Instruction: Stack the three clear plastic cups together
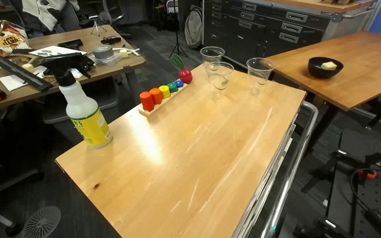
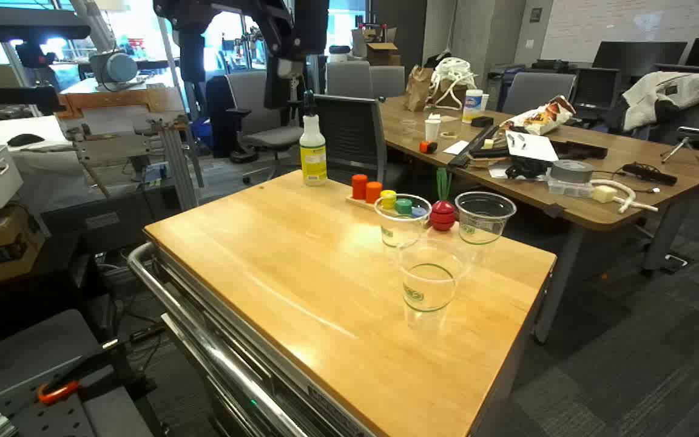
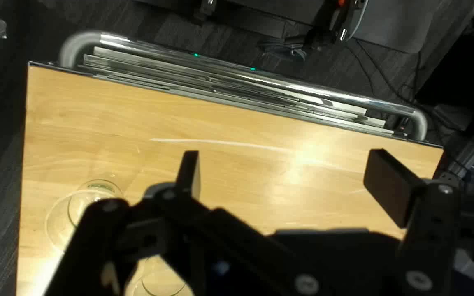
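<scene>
Wrist view: one empty gripper (image 3: 289, 174) spread wide; both exterior views: three clear cups (image 1: 220, 79), one spray bottle (image 1: 84, 107).

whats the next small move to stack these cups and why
Probably shift the end effector over the clear cup nearest the metal rail: the fingers are spread and hold nothing, the wrist view shows that cup off to one side, and the two other cups stand apart, unstacked.
</scene>
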`<state>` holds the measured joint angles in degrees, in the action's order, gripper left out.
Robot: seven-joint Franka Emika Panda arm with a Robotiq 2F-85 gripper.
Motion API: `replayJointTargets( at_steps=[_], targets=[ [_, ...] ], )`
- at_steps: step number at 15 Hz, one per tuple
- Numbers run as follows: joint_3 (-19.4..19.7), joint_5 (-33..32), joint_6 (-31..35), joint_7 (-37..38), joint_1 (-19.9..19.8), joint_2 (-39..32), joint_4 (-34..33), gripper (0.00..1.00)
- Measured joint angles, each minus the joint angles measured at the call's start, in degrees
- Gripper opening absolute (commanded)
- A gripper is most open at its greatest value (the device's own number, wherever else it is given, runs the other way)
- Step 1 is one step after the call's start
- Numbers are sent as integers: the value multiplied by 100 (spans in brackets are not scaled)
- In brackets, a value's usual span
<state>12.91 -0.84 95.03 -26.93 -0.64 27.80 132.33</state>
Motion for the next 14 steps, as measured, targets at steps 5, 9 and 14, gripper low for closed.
replayJointTargets(
  at_steps=[5, 9, 14],
  targets=[
    [0, 0, 2, 0, 0, 24, -60, 100],
    [0, 0, 3, 2, -17, -12, -59, 100],
    [75, -65, 370, 39, -253, -554, -328, 100]
  ],
)
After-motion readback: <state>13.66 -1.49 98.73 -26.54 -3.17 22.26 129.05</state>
